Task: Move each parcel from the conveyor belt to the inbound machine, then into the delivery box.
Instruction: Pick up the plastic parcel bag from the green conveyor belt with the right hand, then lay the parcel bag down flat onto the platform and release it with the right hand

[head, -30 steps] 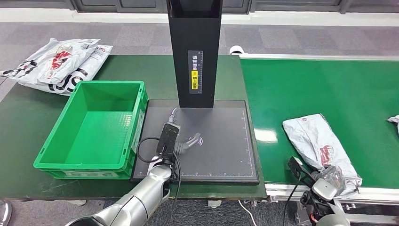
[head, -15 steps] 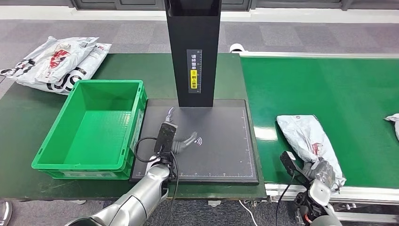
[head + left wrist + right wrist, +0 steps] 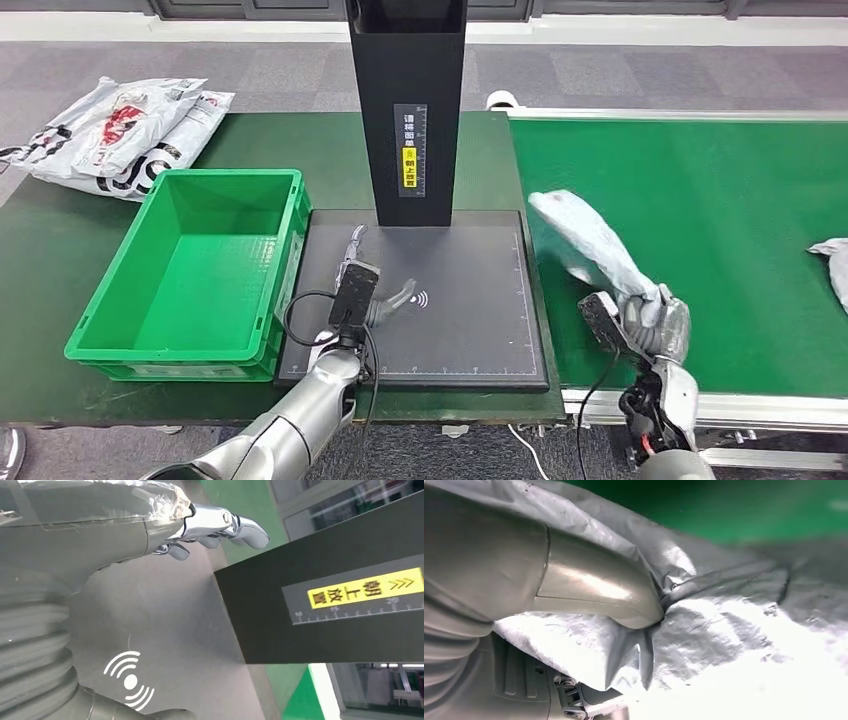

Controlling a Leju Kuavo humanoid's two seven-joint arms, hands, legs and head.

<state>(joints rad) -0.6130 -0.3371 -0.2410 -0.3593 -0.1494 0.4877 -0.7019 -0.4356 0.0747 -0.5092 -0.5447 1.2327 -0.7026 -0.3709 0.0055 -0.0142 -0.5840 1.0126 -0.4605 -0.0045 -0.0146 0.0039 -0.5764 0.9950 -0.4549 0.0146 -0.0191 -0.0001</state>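
Grey poly parcel (image 3: pixel 590 238) is hanging off our right hand (image 3: pixel 655 325), fingers clamped on its near end, lifted over the conveyor belt (image 3: pixel 720 200) edge beside the black scan pad (image 3: pixel 470 310). Our left hand (image 3: pixel 372 300) is hovering over the pad, fingers apart. Green delivery box (image 3: pixel 190 265) is sitting just left of the pad.

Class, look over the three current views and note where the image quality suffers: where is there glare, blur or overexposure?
Head view: the parcel held by the right hand is smeared by motion blur; a bright reflection sits on the conveyor belt. Right wrist view: the parcel's plastic is blown out to white towards one corner. Left wrist view: sharp, with highlights on the left hand.
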